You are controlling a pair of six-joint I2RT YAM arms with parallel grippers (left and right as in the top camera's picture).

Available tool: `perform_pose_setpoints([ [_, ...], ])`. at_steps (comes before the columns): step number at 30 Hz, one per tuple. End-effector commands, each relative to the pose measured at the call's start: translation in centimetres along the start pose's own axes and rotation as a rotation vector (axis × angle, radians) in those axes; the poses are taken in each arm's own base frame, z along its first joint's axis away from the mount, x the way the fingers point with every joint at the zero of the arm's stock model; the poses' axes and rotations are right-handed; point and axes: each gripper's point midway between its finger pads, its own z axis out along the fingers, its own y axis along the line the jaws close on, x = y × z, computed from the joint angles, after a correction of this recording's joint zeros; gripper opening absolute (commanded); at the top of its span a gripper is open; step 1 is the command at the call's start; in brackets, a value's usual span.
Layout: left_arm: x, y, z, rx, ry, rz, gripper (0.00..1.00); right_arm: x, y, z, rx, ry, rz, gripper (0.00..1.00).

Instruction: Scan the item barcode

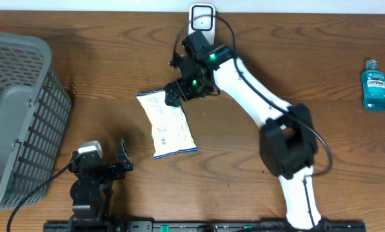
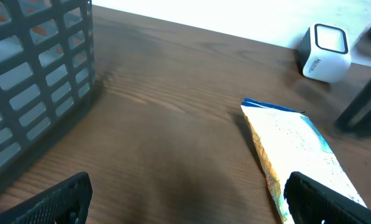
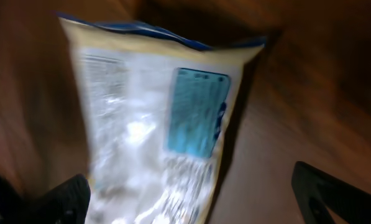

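Your right gripper (image 3: 197, 196) hangs jaws-spread, empty; white-and-blue crinkly plastic snack bag (image 3: 141, 124) just below (looks light, slippery), so pinch 1 sealed edge.

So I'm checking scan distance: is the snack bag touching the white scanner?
Apart. The left wrist view shows bare table between the snack bag and the white scanner.

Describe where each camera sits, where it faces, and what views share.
Overhead: above the brown wooden table, looking down on white right arm, black left arm, grey plastic basket and white-and-blue snack bag.
Left wrist: low, facing the bag and a white boxy scanner; open left gripper shows.
Right wrist: close above the bag, looking down; open right gripper shows.
All share the bag.
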Motion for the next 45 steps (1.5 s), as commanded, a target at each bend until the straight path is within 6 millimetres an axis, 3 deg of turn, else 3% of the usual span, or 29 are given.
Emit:
perform_pose_setpoints([
  [1, -0.1, 0.1, 0.0, -0.006, -0.006, -0.012, 0.98, 1.6, 1.6, 3.3, -0.148, 0.08, 0.041, 0.99],
  [7, -0.1, 0.1, 0.0, -0.006, -0.006, -0.012, 0.98, 3.5, 2.7, 6.0, -0.187, 0.16, 0.046, 0.99],
  [13, -0.1, 0.1, 0.0, -0.006, -0.006, -0.012, 0.98, 8.8, 3.5, 9.7, -0.194, 0.351, -0.021, 0.96],
  [15, -0.1, 0.1, 0.0, -0.006, -0.006, -0.011, 0.98, 10.5, 3.4, 10.6, -0.192, 0.413, -0.023, 0.81],
  [18, -0.1, 0.1, 0.0, -0.006, -0.006, -0.012, 0.98, 11.7, 2.7, 11.7, -0.172, 0.453, -0.024, 0.38],
  [20, -0.1, 0.1, 0.0, -0.005, -0.006, -0.012, 0.98, 11.5, 2.4, 12.1, -0.157, 0.444, -0.034, 0.09],
  [21, -0.1, 0.1, 0.0, -0.005, -0.006, -0.012, 0.98, 11.1, 2.2, 12.2, -0.151, 0.427, -0.044, 0.01],
  [25, -0.1, 0.1, 0.0, -0.006, -0.006, -0.011, 0.98, 8.6, 1.5, 11.4, -0.11, 0.338, -0.018, 0.01],
  [28, -0.1, 0.1, 0.0, -0.006, -0.006, -0.012, 0.98, 6.3, -1.7, 8.7, 0.088, 0.255, 0.105, 0.01],
  [30, -0.1, 0.1, 0.0, -0.006, -0.006, -0.012, 0.98, 5.4, -2.1, 6.6, 0.133, 0.218, 0.106, 0.01],
  [33, -0.1, 0.1, 0.0, -0.006, -0.006, -0.012, 0.98, 3.8, -0.1, 3.0, 0.105, 0.149, 0.063, 0.01],
  [35, -0.1, 0.1, 0.0, -0.006, -0.006, -0.011, 0.98, 2.4, 2.4, 0.9, 0.05, 0.081, 0.017, 0.01],
  [37, -0.1, 0.1, 0.0, -0.006, -0.006, -0.011, 0.98, 1.2, 5.0, -0.3, -0.027, 0.021, -0.029, 0.15],
  [38, -0.1, 0.1, 0.0, -0.006, -0.006, -0.012, 0.98, 0.7, 6.4, -0.6, -0.072, -0.003, -0.054, 0.16],
  [42, -0.1, 0.1, 0.0, -0.006, -0.006, -0.011, 0.98, 0.2, 11.8, 0.2, -0.246, -0.034, -0.137, 0.04],
  [45, -0.1, 0.1, 0.0, -0.006, -0.006, -0.012, 0.98, 0.7, 13.4, 2.6, -0.246, -0.019, -0.15, 0.02],
])
